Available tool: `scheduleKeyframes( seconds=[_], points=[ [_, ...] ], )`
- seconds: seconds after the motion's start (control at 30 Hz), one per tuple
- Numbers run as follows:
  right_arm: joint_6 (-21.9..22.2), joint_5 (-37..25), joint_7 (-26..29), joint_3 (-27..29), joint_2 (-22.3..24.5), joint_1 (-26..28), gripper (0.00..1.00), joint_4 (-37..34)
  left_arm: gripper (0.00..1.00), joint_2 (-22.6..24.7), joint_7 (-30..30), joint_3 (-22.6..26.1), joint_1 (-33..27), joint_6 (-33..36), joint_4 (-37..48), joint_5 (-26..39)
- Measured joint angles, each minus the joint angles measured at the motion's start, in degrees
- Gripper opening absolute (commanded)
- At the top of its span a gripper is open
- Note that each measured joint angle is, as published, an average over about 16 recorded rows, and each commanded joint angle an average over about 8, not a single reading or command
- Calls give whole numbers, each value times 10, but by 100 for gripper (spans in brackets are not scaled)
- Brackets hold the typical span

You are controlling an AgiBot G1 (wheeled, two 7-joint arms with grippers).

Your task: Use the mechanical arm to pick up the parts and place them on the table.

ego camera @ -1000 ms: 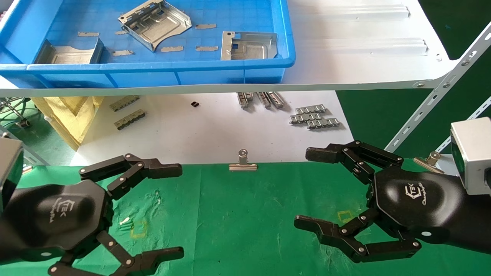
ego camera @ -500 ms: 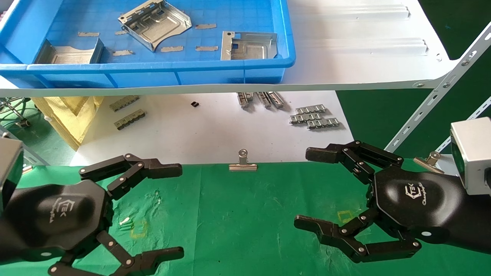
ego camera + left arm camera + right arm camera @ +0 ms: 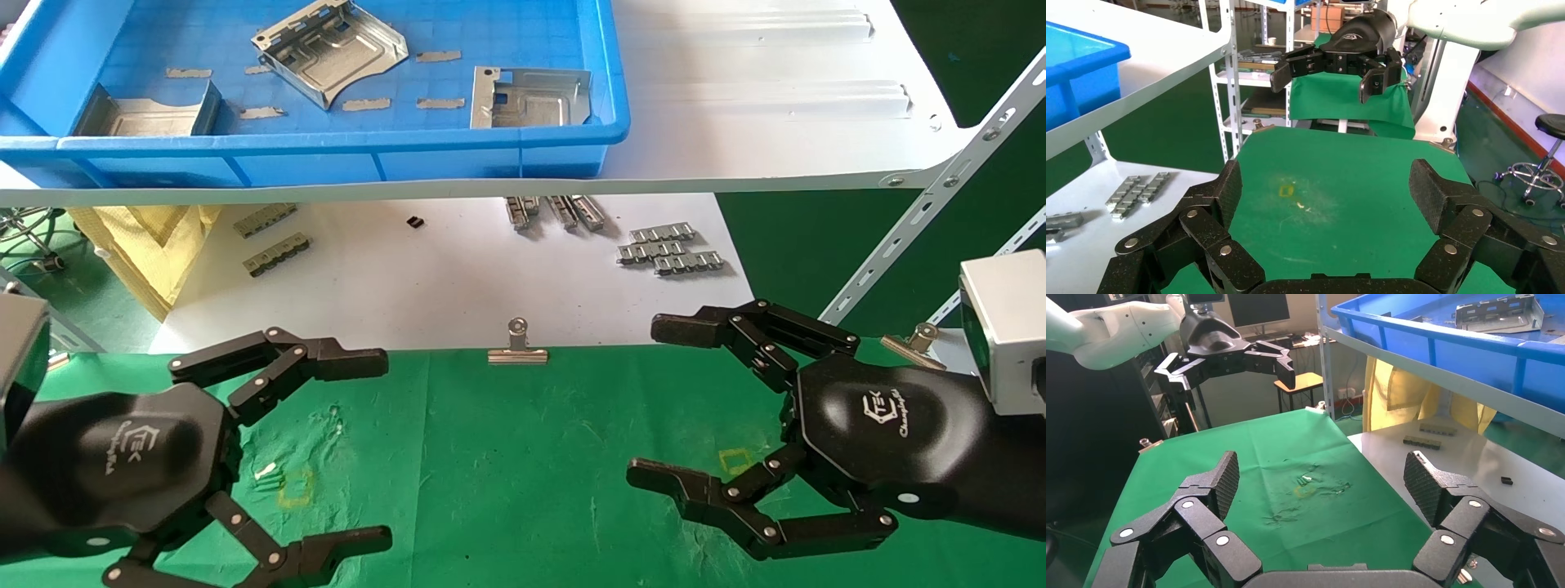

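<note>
The left hand [image 3: 380, 445] hovers wide open and empty at lower left, over the green bench [image 3: 523, 457]. The parts [image 3: 331, 51] lie in the blue bin [image 3: 482, 159] at upper left — its raised wall and the shelf edge [image 3: 735, 175] risk snagging the fingers. The right hand [image 3: 662, 408], also wide open, idles at lower right.

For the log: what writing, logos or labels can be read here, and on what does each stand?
White logo on the left gripper palm: a symbol and a line of script, too small to read.
White logo on the right gripper palm: script seems to begin "Chang", uncertain.
Parts, blue bin, table: no text visible.
</note>
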Motion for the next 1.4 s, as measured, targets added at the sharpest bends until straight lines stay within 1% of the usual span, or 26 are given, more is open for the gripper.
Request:
scheduleKeyframes(
  seconds=[0.03,0.07,0.3,0.33,1.4],
  points=[
    [0,0,0,0,0,0,100,0,100,0,0,0,0,0,0,0],
    [0,0,0,0,0,0,95,0,100,0,0,0,0,0,0,0],
    [0,0,0,0,0,0,8,0,100,0,0,0,0,0,0,0],
    [0,0,0,0,0,0,0,0,100,0,0,0,0,0,0,0],
    [0,0,0,0,0,0,0,0,100,0,0,0,0,0,0,0]
  ],
)
